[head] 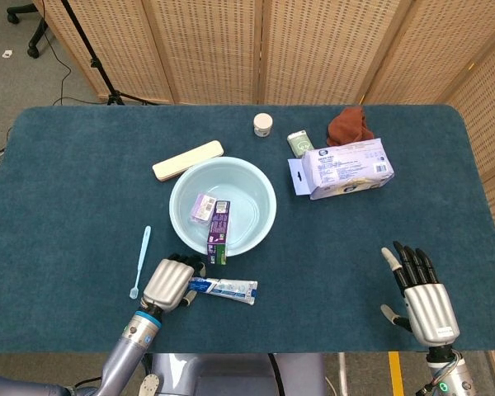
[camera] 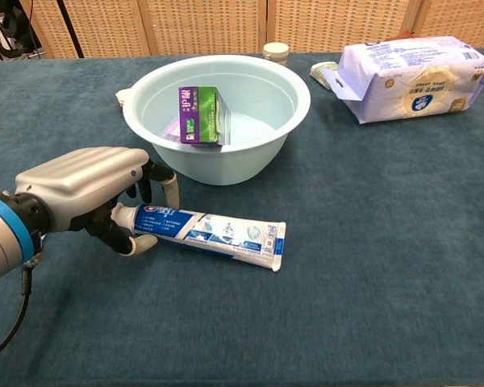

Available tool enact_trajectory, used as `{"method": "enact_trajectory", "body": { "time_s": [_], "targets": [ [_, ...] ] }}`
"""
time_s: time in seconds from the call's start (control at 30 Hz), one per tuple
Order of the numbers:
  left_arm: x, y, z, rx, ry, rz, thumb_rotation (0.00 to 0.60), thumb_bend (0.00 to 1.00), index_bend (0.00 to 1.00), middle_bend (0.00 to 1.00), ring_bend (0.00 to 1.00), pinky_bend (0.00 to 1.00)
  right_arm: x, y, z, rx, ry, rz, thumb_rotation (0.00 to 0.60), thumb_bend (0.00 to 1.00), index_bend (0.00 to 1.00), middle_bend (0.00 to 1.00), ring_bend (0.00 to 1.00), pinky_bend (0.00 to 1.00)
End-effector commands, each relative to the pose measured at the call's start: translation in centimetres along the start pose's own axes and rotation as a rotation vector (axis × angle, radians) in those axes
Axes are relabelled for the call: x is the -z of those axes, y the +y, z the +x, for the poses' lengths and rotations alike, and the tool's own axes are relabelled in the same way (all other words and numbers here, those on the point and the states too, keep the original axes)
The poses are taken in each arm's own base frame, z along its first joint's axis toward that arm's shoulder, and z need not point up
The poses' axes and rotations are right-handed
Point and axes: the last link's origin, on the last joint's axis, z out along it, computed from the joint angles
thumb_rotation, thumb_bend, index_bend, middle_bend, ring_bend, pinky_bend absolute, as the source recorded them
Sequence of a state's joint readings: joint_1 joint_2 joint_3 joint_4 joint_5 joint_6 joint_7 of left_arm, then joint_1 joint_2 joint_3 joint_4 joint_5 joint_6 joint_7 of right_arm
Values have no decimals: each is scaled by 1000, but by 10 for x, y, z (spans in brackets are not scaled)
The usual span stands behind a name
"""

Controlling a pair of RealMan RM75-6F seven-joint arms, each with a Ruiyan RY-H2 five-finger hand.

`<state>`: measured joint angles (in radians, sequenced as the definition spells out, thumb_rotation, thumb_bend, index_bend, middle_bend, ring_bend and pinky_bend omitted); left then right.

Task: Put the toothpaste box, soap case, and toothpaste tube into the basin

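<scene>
**Inspector:** Nearest the chest camera is the left hand (camera: 93, 197), low over the table (camera: 371, 266) with its fingers curled around the cap end of the toothpaste tube (camera: 214, 231). It appears to grasp that end; how firmly the pictures do not show. The tube lies flat on the cloth, its crimped tail pointing away from the hand, just in front of the basin (camera: 294, 105).

**Assessor:** How will the tube handle?

**Inspector:** By judgement: light, soft-bodied, with a glossy skin that may slip. The cap and shoulder are the stiff part, so the present hold is the sound one. Squeezing the middle would dent it, and the tail will likely droop when lifted.

**Assessor:** And the right hand?

**Inspector:** The right hand (head: 417, 289) is seen in the head view only, well apart at the near right of the table, fingers spread and holding nothing.

**Assessor:** The other task items?

**Inspector:** The toothpaste box (camera: 200, 115) is already in the basin, leaning against its near wall. Beside it lies a small purple item (head: 202, 206), likely the soap case, though that is unconfirmed. The tube remains outside.

**Assessor:** Further back?

**Inspector:** A toothbrush (head: 140, 260) lies left of the basin; beyond it are a long beige case (head: 187, 159), a small jar (head: 263, 124), a wipes pack (head: 346, 167) and a brown cloth (head: 351, 125).
</scene>
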<state>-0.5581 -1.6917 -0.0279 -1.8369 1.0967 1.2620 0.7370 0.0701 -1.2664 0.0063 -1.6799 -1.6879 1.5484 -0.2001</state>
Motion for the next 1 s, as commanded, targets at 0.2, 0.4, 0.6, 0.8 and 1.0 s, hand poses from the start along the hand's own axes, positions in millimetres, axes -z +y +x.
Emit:
{"method": "enact_trajectory", "body": {
  "time_s": [0.2, 0.4, 0.6, 0.8, 1.0],
  "targets": [
    [3, -2, 7, 7, 70, -3, 600, 411, 761, 427, 435, 394, 0, 0, 0, 0, 0, -1, 600, 131, 0, 0, 0, 47],
    [15, -8, 21, 13, 117, -11, 600, 413, 770, 435, 491, 427, 0, 1, 1, -1, 4, -4, 600, 131, 0, 0, 0, 47],
    [33, -14, 42, 21, 172, -21, 600, 413, 773, 438, 503, 436, 1, 0, 0, 3, 4, 0, 600, 131, 0, 0, 0, 47],
    [45, -17, 67, 12, 237, -33, 600, 413, 776, 442, 503, 436, 1, -1, 0, 6, 3, 5, 600, 131, 0, 0, 0, 47],
    [54, -19, 92, 1, 306, -49, 600, 413, 777, 444, 503, 436, 1, -2, 0, 7, 2, 4, 600, 131, 0, 0, 0, 47]
  ]
}}
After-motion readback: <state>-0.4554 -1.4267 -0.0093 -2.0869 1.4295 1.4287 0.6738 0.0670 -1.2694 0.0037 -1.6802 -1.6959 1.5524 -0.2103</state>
